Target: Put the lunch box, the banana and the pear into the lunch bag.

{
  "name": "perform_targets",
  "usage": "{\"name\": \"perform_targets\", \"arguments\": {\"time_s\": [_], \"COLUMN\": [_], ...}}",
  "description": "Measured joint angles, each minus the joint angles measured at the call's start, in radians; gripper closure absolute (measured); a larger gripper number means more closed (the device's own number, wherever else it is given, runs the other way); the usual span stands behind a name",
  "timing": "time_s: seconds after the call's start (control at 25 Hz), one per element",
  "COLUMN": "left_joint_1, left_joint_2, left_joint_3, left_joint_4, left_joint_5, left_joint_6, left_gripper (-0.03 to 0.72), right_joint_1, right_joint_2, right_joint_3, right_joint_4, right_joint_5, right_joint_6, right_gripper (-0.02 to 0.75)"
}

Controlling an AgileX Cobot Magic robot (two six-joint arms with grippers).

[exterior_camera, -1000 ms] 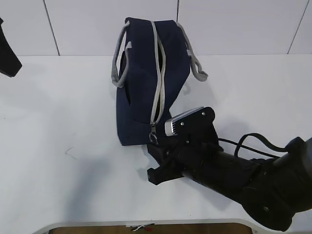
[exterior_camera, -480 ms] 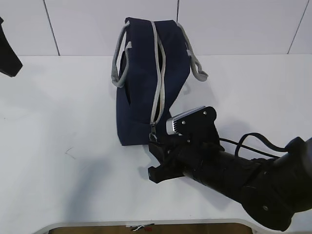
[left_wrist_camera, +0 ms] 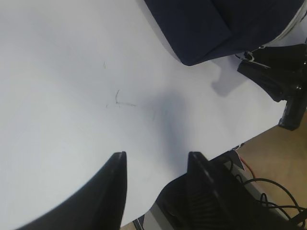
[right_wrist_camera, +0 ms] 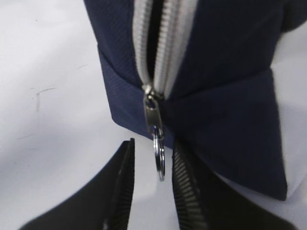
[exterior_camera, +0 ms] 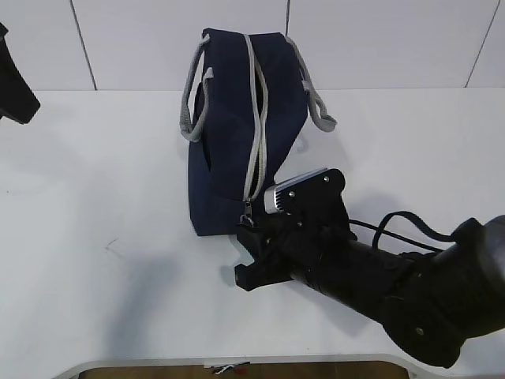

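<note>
Step in hand, by my read: zipping the lunch bag (exterior_camera: 237, 134) closed — the zipper looks open for most of its length and everything is probably packed already. Lunch box, banana and pear aren't visible in any view.

The bag sits at about 12 o'clock on the white counter (exterior_camera: 102, 197), with the zipper slider at its near end, the ring pull (right_wrist_camera: 159, 158) dangling.

Right hand (right_wrist_camera: 151, 191): arm reaches in low from 4 o'clock, fingers partly open and straddling the ring — no pinch visible, pads on either side of it, contact unclear.

Next move probably calls for closing squarely on the ring or tab, then drawing along the zipper line toward 12 o'clock. Ring is thin and swings — easy to miss.

Left hand (left_wrist_camera: 156, 167): parked off at 9 o'clock, hovering over bare counter, half open, holding nothing.
</note>
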Motion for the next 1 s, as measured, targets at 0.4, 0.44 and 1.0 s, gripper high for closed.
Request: {"name": "perform_targets", "arguments": {"time_s": [0.4, 0.44, 1.0], "left_joint_1": [0.0, 0.0, 0.0], "left_joint_2": [0.0, 0.0, 0.0], "left_joint_3": [0.0, 0.0, 0.0], "left_joint_4": [-0.002, -0.002, -0.002], "left_joint_5": [0.0, 0.0, 0.0], "left_joint_6": [0.0, 0.0, -0.002], "left_gripper": [0.372, 0.372, 0.372], "right_joint_1": [0.0, 0.0, 0.0], "right_joint_2": [0.004, 0.004, 0.004], "right_joint_3": [-0.002, -0.002, -0.002], "right_joint_4": [0.0, 0.0, 0.0], "right_joint_5": [0.0, 0.0, 0.0], "right_joint_6": [0.0, 0.0, 0.012], "right_gripper": [0.503, 0.503, 0.672]}}
